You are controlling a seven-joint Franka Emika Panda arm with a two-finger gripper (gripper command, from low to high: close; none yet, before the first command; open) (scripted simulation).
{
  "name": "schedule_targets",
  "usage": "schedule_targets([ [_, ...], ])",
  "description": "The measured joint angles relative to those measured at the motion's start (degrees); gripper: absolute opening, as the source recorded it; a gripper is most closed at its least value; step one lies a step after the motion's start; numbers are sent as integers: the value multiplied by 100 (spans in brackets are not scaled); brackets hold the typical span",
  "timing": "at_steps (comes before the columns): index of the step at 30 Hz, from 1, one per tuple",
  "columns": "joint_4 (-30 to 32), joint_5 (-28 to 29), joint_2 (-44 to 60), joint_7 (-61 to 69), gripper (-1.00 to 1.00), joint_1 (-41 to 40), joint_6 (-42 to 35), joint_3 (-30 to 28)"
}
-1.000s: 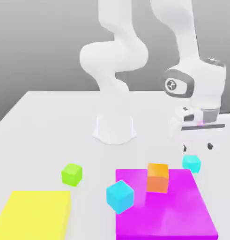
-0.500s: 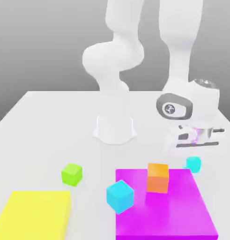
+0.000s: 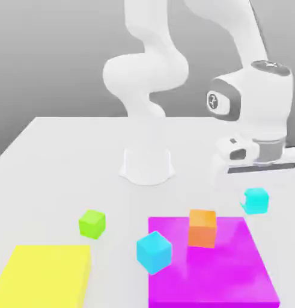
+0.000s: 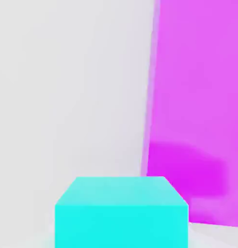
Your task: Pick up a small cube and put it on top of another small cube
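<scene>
Pickup done: hand (image 3: 256, 180) is closed around the turquoise cube (image 3: 256, 200), lifted clear of the table (image 3: 65, 156). Outstanding: carry and place onto the orange cube (image 3: 202, 228).

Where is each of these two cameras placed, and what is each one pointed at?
Exterior view: off the arm, facing the white arm across the table, with the magenta slab, orange block and the hand in sight.
Hand view: on the hand, looking past the turquoise cube to the table.
Shared: the turquoise cube and magenta slab.
</scene>
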State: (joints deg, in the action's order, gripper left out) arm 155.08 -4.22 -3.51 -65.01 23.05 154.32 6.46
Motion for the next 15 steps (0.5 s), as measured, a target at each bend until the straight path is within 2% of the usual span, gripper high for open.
schedule_targets([
  [12,-1079,332,-325,2825,-100,-1384,-1549,-1235],
  [15,-968,423,60,2966,-100,-1467,-1166,-1310],
])
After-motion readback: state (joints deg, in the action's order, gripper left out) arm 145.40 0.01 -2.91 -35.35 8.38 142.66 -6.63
